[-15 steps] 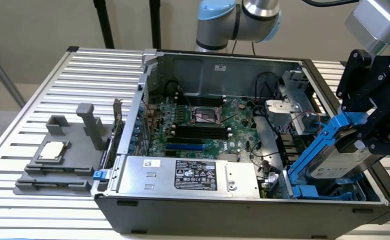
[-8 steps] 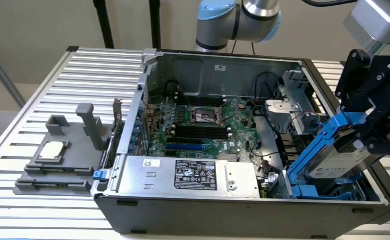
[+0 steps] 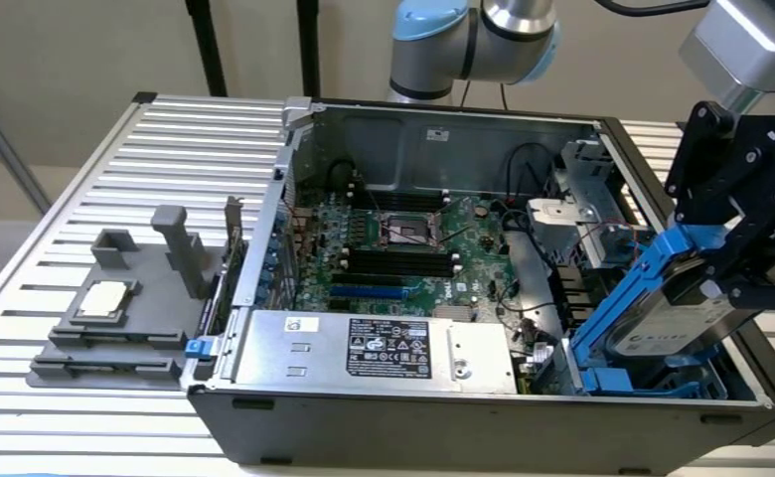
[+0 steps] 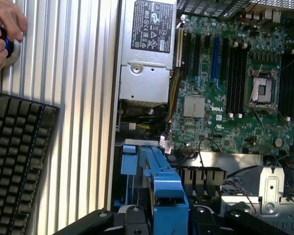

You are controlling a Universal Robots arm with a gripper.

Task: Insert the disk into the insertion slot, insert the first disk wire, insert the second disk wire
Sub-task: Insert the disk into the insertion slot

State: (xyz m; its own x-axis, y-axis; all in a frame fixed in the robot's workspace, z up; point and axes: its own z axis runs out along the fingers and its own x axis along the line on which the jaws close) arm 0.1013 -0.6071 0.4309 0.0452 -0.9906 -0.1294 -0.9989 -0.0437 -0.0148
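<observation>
One black gripper [image 3: 739,283] was clamped on the disk [image 3: 664,320], pinching its bright blue carrier frame from both sides. The disk hung tilted at the exterior view's right. Its lower end was down among the blue rails of the drive cage [image 3: 597,386], in the front corner of the open computer case [image 3: 494,422], and its upper end was raised above the case wall. A white label on the disk carried dark print I could not read.

Beside the cage sat the silver power supply [image 3: 361,350]. Its black-and-white label was crowded with certification marks, the text too small to make out. On the green motherboard [image 4: 220,98] a white DELL logo [image 4: 219,118] stood near a square heatsink.

Off on the slatted table [image 3: 96,159], a grey fixture [image 3: 122,318] held a processor chip [image 3: 102,301]. A person's hand [image 4: 2,24] was near a black keyboard [image 4: 17,156].
</observation>
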